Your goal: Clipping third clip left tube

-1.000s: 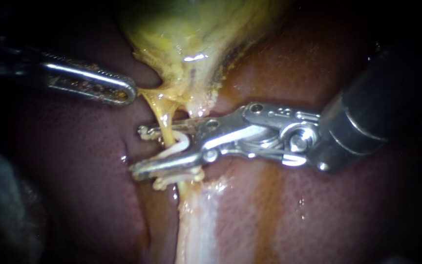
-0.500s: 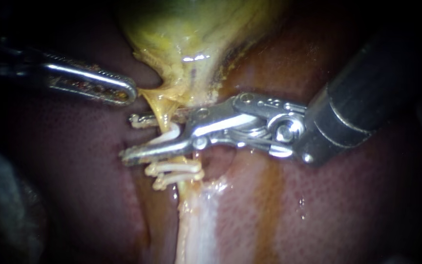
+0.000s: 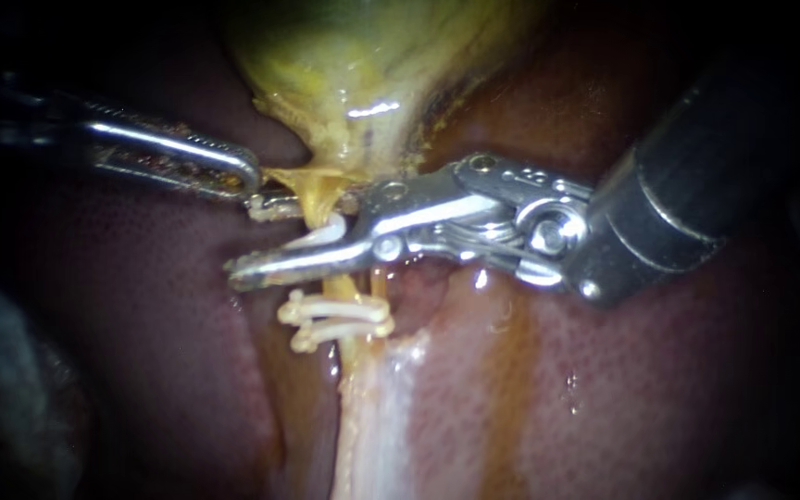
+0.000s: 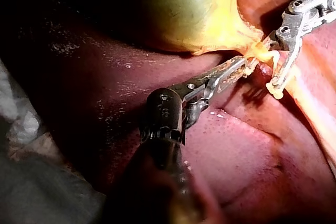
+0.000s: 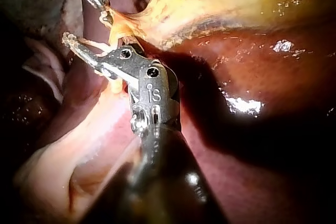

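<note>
The thin yellow left tube (image 3: 321, 199) runs down from the gallbladder (image 3: 363, 65) across the liver (image 3: 622, 370). Two white clips (image 3: 337, 319) sit on it lower down. My right instrument (image 3: 247, 239) comes in from the right, its jaws standing apart on both sides of the tube above those clips. An open white clip (image 3: 321, 233) is seated between the jaws. My left instrument (image 3: 238, 173) is shut on yellow tissue at the gallbladder's neck, just left of the tube. In the left wrist view, the left instrument (image 4: 236, 69) meets that tissue beside the right instrument (image 4: 286, 51).
A pale whitish band (image 3: 372, 417) of tissue continues down from the clips over the liver. A small hollow (image 3: 418, 292) lies under the right instrument's jaws. Pale cloth (image 4: 23, 129) lies beside the liver behind the left shaft.
My right instrument has moved up the tube toward the gallbladder with its white clip, uncovering the two placed clips. The left instrument has held still.
</note>
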`<state>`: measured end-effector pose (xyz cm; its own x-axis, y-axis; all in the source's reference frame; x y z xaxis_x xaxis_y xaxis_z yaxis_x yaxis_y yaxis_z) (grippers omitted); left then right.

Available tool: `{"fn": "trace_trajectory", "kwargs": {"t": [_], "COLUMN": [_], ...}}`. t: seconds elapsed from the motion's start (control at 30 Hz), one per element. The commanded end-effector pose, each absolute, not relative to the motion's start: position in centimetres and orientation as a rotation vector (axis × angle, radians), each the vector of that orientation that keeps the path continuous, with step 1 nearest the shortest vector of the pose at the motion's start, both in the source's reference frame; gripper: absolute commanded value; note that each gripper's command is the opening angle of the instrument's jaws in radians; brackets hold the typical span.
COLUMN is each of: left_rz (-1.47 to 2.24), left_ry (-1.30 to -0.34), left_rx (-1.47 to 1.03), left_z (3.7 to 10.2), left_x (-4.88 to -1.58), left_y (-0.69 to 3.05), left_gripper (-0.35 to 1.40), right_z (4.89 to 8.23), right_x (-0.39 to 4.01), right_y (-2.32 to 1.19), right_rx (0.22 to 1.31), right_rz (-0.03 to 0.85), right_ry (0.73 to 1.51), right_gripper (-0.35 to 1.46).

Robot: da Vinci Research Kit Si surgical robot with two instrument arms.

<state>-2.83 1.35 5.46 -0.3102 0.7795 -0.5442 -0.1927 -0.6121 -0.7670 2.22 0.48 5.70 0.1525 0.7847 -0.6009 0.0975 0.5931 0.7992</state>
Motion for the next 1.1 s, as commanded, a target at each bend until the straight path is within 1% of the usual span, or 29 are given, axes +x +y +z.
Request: {"fn": "trace_trajectory", "kwargs": {"t": [0.03,0.13,0.3,0.53,0.7,0.8,0.87,0.97,1.1], "left_rz": [1.973,1.973,1.973,1.973,1.973,1.973,1.973,1.973,1.973], "left_ry": [-0.785,-0.785,-0.785,-0.786,-0.786,-0.786,-0.786,-0.786,-0.786], "left_rx": [-1.288,-1.288,-1.288,-1.288,-1.288,-1.288,-1.288,-1.288,-1.288], "left_z": [5.45,5.46,5.46,5.46,5.46,5.46,5.46,5.46,5.46], "left_x": [-2.83,-2.83,-2.83,-2.83,-2.83,-2.83,-2.83,-2.83,-2.83], "left_y": [1.35,1.35,1.35,1.35,1.35,1.35,1.35,1.35,1.35], "left_gripper": [-0.35,-0.35,-0.35,-0.35,-0.35,-0.35,-0.35,-0.35,-0.35], "right_z": [5.63,5.49,5.34,5.33,5.33,5.32,5.32,5.32,5.32], "right_x": [2.22,2.24,2.24,2.22,2.19,2.17,2.13,2.10,2.08], "right_y": [0.48,0.49,0.49,0.52,0.52,0.51,0.50,0.50,0.50], "right_rx": [0.844,0.852,0.870,0.877,0.913,0.944,0.967,0.986,1.008], "right_rz": [0.593,0.603,0.607,0.614,0.650,0.681,0.702,0.720,0.742], "right_ry": [1.358,1.382,1.395,1.399,1.382,1.366,1.354,1.348,1.336], "right_gripper": [0.46,0.46,0.46,0.45,0.41,0.34,0.21,0.07,-0.04]}}
